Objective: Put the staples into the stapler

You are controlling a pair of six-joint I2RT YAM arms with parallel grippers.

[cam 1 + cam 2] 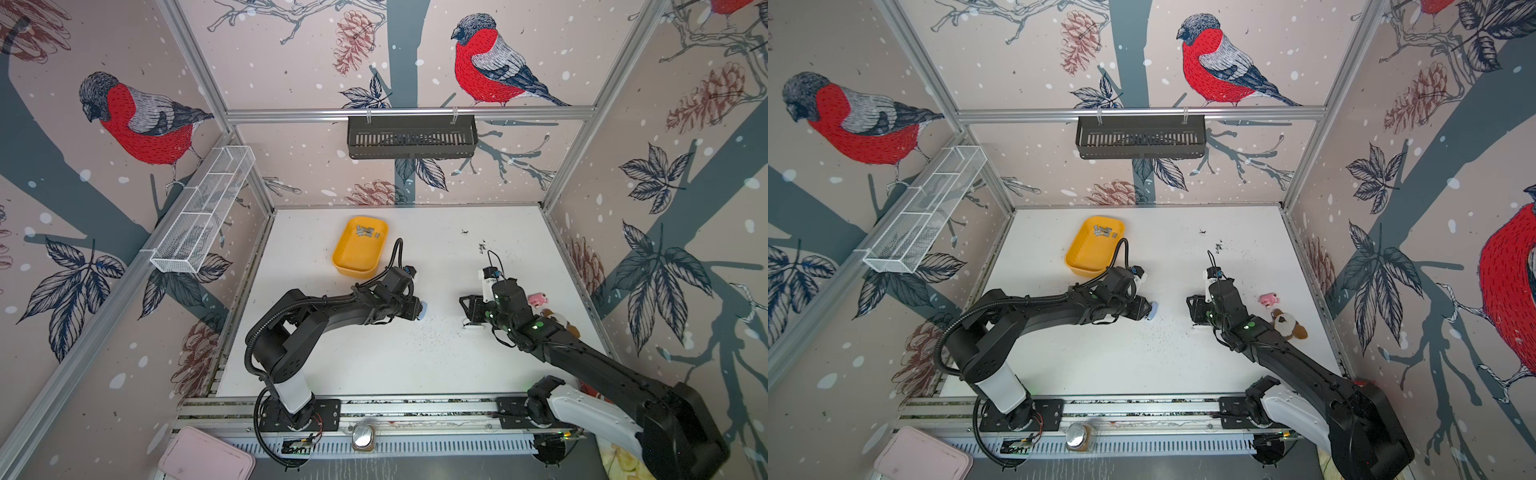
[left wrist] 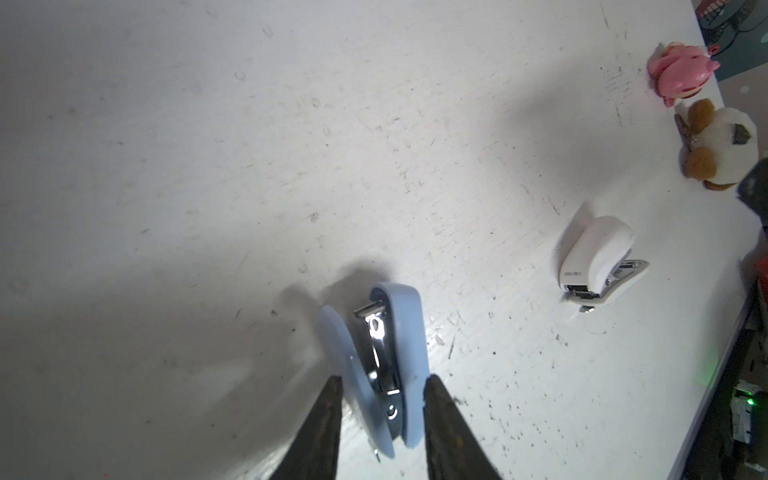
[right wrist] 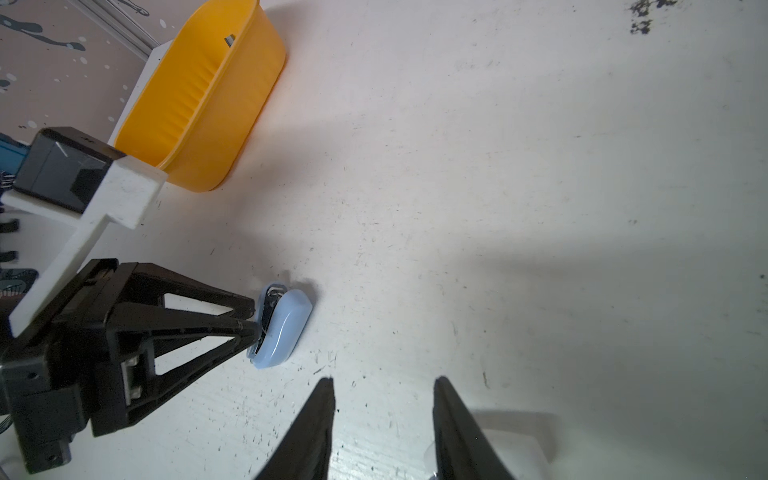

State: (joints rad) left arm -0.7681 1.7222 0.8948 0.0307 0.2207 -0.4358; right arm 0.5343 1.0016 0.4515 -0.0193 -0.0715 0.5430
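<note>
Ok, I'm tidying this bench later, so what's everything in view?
staples: several strips, silver-grey, in tray
tray: one, yellow, table's back left
blue stapler: one, between left fingers
white stapler: one, beside right fingers
pink toy: one, table's right side
plush toy: one, brown and white, beside pink toy
basket: one, black, back wall
wire rack: one, white, left wall
board: one, pink, front-left corner
left fingers: two, black, flanking blue stapler
right fingers: two, black, apart, empty

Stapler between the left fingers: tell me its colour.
Pale blue stapler, shiny metal inside; best in the left wrist view.
</note>
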